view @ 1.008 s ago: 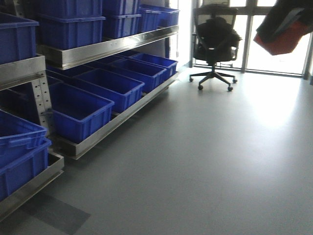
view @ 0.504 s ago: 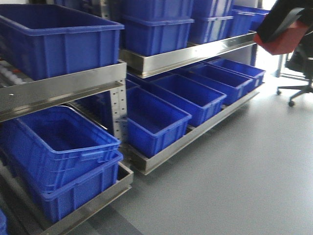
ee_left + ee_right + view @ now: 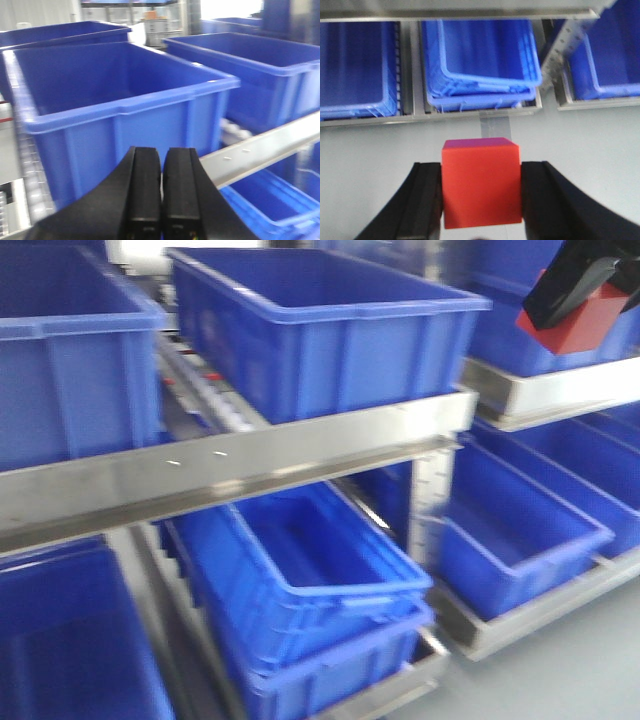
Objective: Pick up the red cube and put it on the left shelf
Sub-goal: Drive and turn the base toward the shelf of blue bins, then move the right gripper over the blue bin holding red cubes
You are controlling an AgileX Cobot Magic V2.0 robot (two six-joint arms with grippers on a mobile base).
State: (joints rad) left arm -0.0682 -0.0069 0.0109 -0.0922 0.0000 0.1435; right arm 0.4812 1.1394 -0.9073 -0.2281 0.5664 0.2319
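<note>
The red cube (image 3: 481,182) is clamped between the two black fingers of my right gripper (image 3: 481,172), which is shut on it. It hangs above grey floor in front of the left shelf (image 3: 470,112). In the front view the cube (image 3: 575,328) and right gripper (image 3: 585,280) sit at the top right, beside the shelf's steel front rail (image 3: 250,465). My left gripper (image 3: 161,155) is shut with nothing between its fingers. It points at a blue crate (image 3: 115,100) on the rack, above a steel rail (image 3: 260,150).
Blue crates fill the rack's tiers: several on the upper tier (image 3: 320,325), stacked ones below (image 3: 310,580), more to the right (image 3: 520,530). White rollers (image 3: 200,385) show between crates. An upright steel post (image 3: 430,500) divides the bays. Grey floor (image 3: 370,150) lies before the shelf.
The front view has swung left and closer to the rack; the office chair has left the picture. The red cube stays held at the top right.
</note>
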